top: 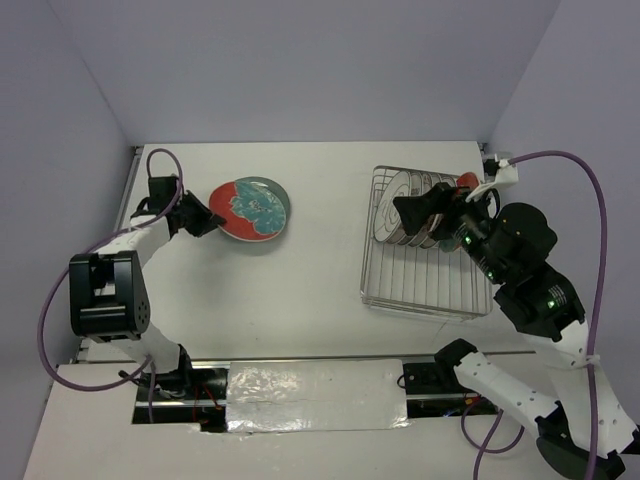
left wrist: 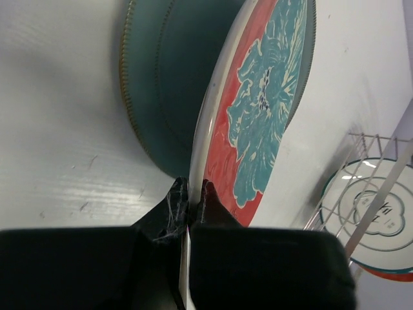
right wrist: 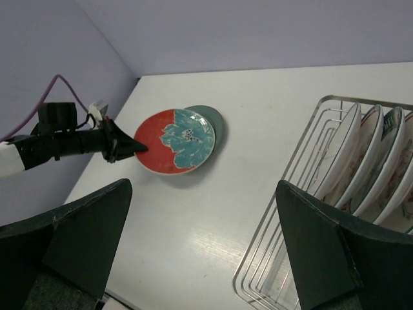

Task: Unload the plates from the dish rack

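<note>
The left gripper point(left wrist: 190, 194), two black fingers seen up close from the wrist camera, is clamped on the rim of a round red plate with a large teal flower point(left wrist: 258, 116). That plate overlaps a plain teal-green round plate point(left wrist: 161, 84) lying on the white table point(top: 300, 290) near its far-left corner. From above, the left arm reaches along the left edge, and the green plate shows only as a thin crescent on the far side of the red one.

At the right edge, in the far half of the table, stands the rectangular silver wire dish rack point(top: 415, 285). Several white round plates with dark patterned rims point(right wrist: 352, 155) stand on edge in a row between the tines at its far end. The near half of the rack shows bare wire.

The right gripper point(right wrist: 203, 252) hangs above the rack's far-left part, over the standing plates, its two black fingers spread wide apart and holding nothing.
</note>
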Controlling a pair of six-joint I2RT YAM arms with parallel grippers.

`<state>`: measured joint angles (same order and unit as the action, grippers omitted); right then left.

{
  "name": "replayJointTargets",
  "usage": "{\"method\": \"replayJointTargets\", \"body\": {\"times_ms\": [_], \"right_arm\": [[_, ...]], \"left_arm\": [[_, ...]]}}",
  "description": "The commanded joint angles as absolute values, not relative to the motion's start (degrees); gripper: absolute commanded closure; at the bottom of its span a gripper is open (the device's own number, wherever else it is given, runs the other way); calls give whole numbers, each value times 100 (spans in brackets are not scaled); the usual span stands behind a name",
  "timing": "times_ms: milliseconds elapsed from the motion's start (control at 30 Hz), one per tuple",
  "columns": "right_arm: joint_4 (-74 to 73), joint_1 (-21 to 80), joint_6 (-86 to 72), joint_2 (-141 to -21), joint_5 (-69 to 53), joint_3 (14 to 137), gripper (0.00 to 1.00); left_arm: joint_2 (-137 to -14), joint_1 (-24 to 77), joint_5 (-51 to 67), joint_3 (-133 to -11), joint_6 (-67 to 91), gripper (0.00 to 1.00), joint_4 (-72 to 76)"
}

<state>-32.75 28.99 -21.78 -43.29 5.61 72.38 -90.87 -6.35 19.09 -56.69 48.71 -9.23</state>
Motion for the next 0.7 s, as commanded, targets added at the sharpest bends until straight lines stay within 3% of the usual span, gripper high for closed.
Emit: {"method": "replayJointTargets", "body": {"times_ms": [0,333,433,467,500,667], "right_arm": [[-3427,2874,-1995,-4140,545,7225,0],[-3621,2865,-1837,-3929,501,7172,0],[-3770,2865,-1740,-3981,658,7259,0],[-3831,2865,-1732,-4016,711,7303,0],[-3989,2874,-1697,-4121,738,7382,0],[-4517,2857,-1661,-4570,888,7611,0]], "left_arm": [[-9165,-659,2628,-6179,5422,100,606],[-10080,-659,2698,-6038,5739,70,782],[-10204,-650,2558,-6134,5625,53,441],[-10230,-633,2410,-6257,5521,40,300],[-10248,-624,2313,-6327,5459,33,-58],[-10414,-554,1874,-6714,5186,14,-886]]}}
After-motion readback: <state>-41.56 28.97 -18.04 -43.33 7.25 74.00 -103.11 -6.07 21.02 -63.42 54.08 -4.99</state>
